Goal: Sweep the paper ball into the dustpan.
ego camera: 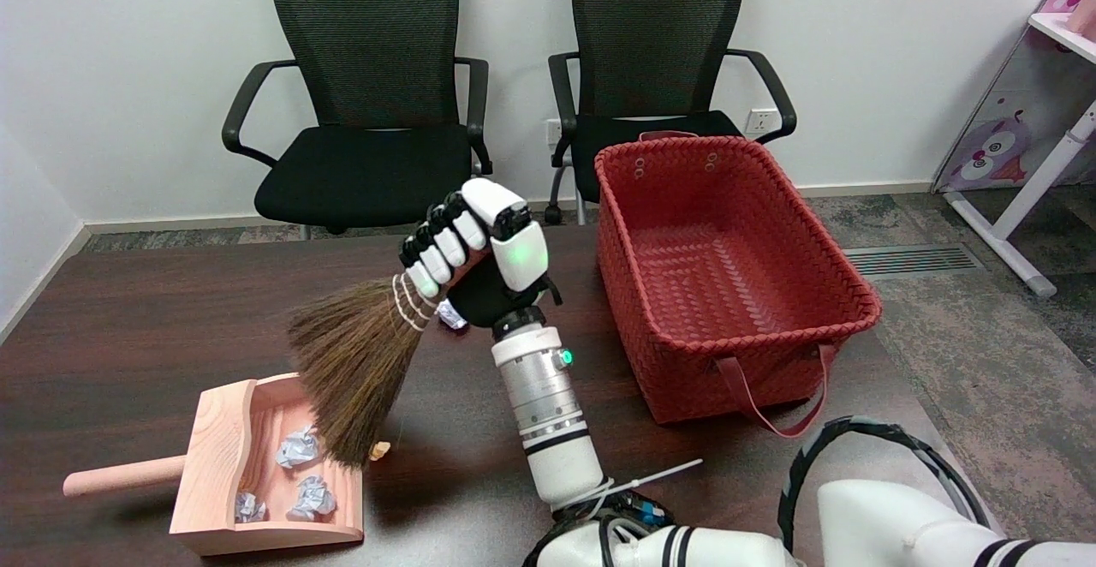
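Note:
My right hand (479, 250) grips the handle of a small straw broom (355, 370) above the table's middle. The bristles slant down to the left, and their tips hang over the open mouth of the wooden dustpan (210, 430) at the front left. Three crumpled paper balls lie inside the pan: one (298, 447) beside the bristle tips, one (312, 498) near the front wall, and a smaller one (249, 507) to its left. The pan's round handle (120, 475) points left. A small tan scrap (377, 449) lies on the table at the pan's mouth.
A red woven basket (728, 293) with strap handles stands on the dark table (154, 319) to the right of my arm. Two black office chairs (368, 122) stand behind the table. My arm's base and cables (634, 507) fill the lower right corner.

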Controlling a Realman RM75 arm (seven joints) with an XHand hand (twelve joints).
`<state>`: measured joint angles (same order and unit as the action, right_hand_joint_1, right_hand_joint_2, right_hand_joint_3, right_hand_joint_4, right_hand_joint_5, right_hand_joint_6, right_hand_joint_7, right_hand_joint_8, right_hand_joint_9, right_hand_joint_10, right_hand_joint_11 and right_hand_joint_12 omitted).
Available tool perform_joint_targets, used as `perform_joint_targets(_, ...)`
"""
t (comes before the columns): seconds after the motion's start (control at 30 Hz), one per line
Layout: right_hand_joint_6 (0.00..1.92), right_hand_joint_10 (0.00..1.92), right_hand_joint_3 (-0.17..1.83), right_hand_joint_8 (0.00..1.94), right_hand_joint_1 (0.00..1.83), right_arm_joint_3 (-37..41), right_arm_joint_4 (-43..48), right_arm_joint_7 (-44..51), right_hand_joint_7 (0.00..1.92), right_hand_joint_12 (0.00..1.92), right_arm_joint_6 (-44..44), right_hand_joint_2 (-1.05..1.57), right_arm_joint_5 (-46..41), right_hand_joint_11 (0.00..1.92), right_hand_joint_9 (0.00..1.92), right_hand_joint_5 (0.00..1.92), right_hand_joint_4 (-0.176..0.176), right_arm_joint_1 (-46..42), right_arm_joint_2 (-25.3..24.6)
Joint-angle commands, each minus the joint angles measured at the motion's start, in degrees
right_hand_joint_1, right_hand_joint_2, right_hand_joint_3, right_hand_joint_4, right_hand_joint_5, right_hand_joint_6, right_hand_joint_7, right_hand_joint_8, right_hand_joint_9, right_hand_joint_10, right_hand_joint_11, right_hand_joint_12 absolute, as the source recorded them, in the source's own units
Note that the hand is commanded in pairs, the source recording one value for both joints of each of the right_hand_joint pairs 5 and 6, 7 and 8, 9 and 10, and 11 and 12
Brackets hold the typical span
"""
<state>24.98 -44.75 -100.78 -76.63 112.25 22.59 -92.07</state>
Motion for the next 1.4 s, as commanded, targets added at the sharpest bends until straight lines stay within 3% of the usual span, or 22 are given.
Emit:
perform_joint_targets(0.03, 1.92, 1.92, 1.19, 1.92, 0.61, 1.36, -12.57, 30.13, 1.92, 1.92, 1.54, 1.1, -3.05, 1.92, 1.92, 1.92, 0.03, -2.13, 5.36)
perform_joint_targets(0.1, 1.92, 1.92, 1.2, 1.92, 0.61, 2.83, -14.9, 42.45, 1.92, 1.92, 1.02, 1.14, -2.26, 1.92, 1.92, 1.92, 0.032, -3.94, 5.95)
perform_joint_targets(0.47, 1.92, 1.92, 1.23, 1.92, 0.63, 4.06, -29.78, 78.28, 1.92, 1.92, 4.16, 1.2, -6.54, 1.92, 1.92, 1.92, 0.038, -10.61, 9.22)
perform_joint_targets(0.7, 1.92, 1.92, 1.27, 1.92, 0.64, 4.11, -35.68, 83.3, 1.92, 1.92, 11.39, 1.18, -11.33, 1.92, 1.92, 1.92, 0.039, -13.08, 8.68)
perform_joint_targets(1.0, 1.92, 1.92, 1.29, 1.92, 0.65, 5.69, -42.65, 101.78, 1.92, 1.92, 20.81, 1.14, -16.03, 1.92, 1.92, 1.92, 0.04, -15.01, 6.38)
perform_joint_targets(1.23, 1.92, 1.92, 1.32, 1.92, 0.66, 5.43, -39.93, 109.14, 1.92, 1.92, 24.01, 1.1, -15.44, 1.92, 1.92, 1.92, 0.039, -15.28, 1.32)
perform_joint_targets(1.4, 1.92, 1.92, 1.33, 1.92, 0.66, 5.51, -35.79, 109.31, 1.92, 1.92, 27.72, 1.09, -11.65, 1.92, 1.92, 1.92, 0.038, -13.76, -1.94)
